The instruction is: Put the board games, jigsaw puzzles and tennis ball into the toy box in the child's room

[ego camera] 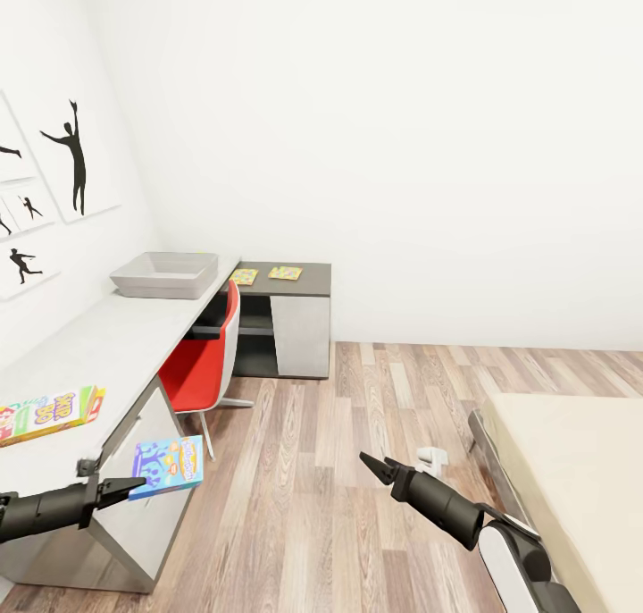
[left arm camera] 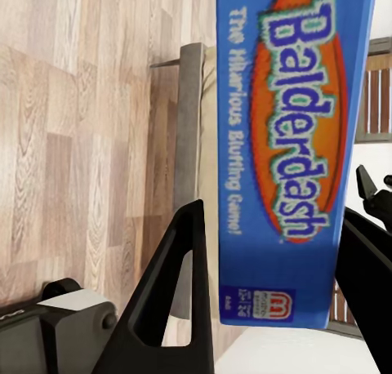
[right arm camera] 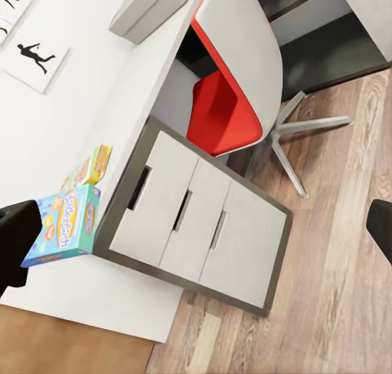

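My left gripper (ego camera: 134,484) is shut on the bright blue board game (ego camera: 167,467), held in the air just off the table's (ego camera: 98,345) near corner. In the left wrist view the blue box (left arm camera: 286,162) stands between the fingers (left arm camera: 171,284). A second, white-and-green board game (ego camera: 49,414) lies on the near end of the table. The pale grey toy box (ego camera: 165,273) sits at the far end. Two jigsaw puzzles (ego camera: 243,276) (ego camera: 285,272) lie on the lower dark section beyond it. My right gripper (ego camera: 373,463) hangs open and empty over the floor. The tennis ball is out of view.
A red chair (ego camera: 210,354) is tucked under the table, beside a drawer unit (right arm camera: 196,219). The bed (ego camera: 572,470) lies at the right. Wood-plank floor (ego camera: 357,398) stretches between bed and table. Framed silhouette pictures (ego camera: 76,157) hang on the left wall.
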